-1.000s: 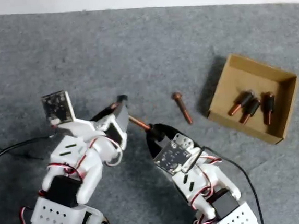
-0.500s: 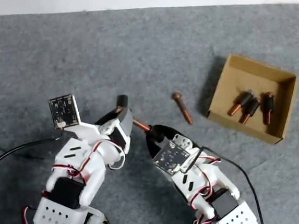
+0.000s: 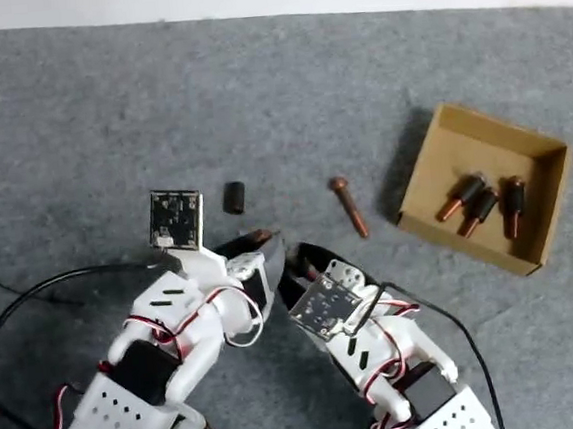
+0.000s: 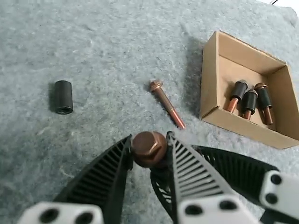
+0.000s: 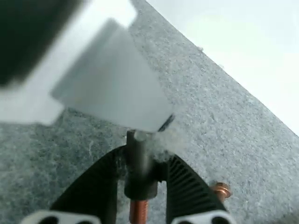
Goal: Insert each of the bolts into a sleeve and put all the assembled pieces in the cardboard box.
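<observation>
"What has the left pincer [image 4: 149,141] got?"

"Its fingers are clamped on the hex head of a bolt [image 4: 148,150]. It sits tip to tip with the right pincer [image 5: 144,159]."

"And that one?"

"Closed round a black sleeve [image 5: 138,175], with a copper shank showing at the sleeve's near end."

"Where's everything else?"

"A spare sleeve [image 4: 62,97] and a spare bolt [image 4: 167,103] lie apart on the grey mat [image 4: 93,37], beyond the pincers. Three assembled pieces [image 4: 249,100] lie side by side in the cardboard box [image 4: 209,77]."

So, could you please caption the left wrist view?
Left gripper clamps a bolt; spare sleeve, loose bolt and cardboard box beyond.
</observation>
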